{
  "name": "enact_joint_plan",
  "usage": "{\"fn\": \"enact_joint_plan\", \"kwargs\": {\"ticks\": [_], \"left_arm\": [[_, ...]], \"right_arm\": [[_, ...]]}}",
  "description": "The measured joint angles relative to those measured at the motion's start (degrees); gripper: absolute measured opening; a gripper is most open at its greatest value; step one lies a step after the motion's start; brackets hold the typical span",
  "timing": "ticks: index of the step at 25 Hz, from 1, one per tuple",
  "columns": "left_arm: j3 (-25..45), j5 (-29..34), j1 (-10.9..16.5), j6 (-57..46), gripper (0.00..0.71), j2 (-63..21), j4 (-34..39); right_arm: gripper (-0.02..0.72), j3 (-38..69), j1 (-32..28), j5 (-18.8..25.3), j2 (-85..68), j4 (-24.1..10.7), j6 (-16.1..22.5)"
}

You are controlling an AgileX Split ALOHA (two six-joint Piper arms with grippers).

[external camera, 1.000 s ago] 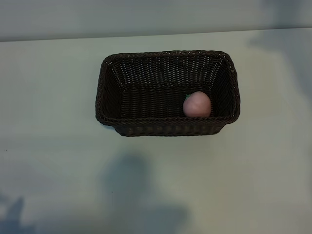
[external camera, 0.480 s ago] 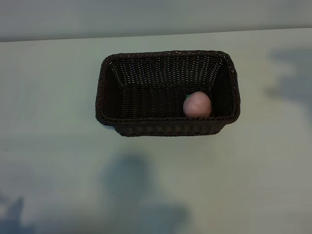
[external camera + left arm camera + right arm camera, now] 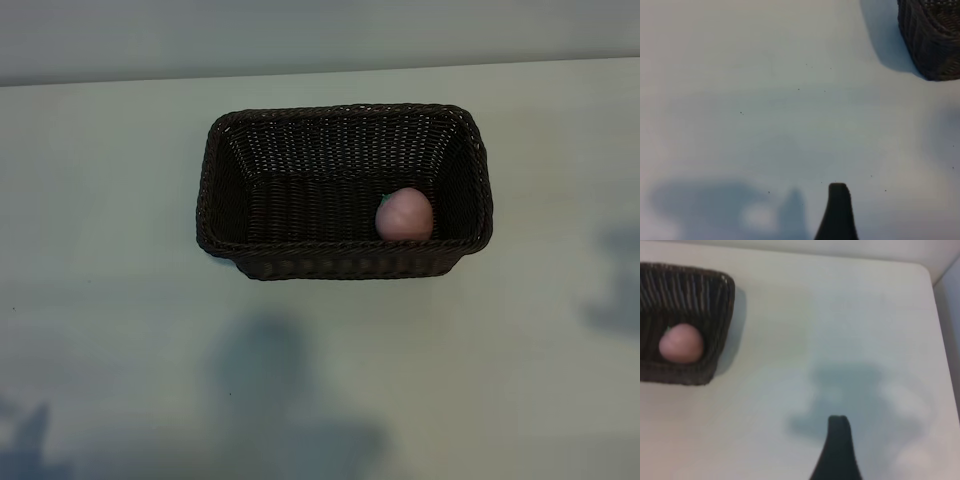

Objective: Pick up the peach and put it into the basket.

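Note:
The pale-pink peach lies inside the dark-brown wicker basket, against its near wall towards the right end. The right wrist view shows the same peach in the basket, well away from that arm. Neither gripper appears in the exterior view. Of my right gripper only one dark finger shows, over bare table with nothing against it. My left gripper likewise shows one finger above bare table, with a corner of the basket far off. Both stand open and hold nothing.
The basket stands in the middle of a pale table. The table's far edge runs behind the basket. In the right wrist view a rounded table corner shows. Arm shadows lie on the near part of the table.
The shadow at the exterior view's right side has slid from the far right corner down towards the near right. Peach and basket have not moved.

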Motion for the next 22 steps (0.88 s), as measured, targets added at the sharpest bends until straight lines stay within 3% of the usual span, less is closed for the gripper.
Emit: {"fn": "enact_joint_plan", "kwargs": {"ticks": [22], "left_arm": [[0.00,0.00,0.00,0.05,0.592,0.00,0.00]], "right_arm": [[0.556,27.29,0.00,-0.38,-16.13,0.00,0.82]]}}
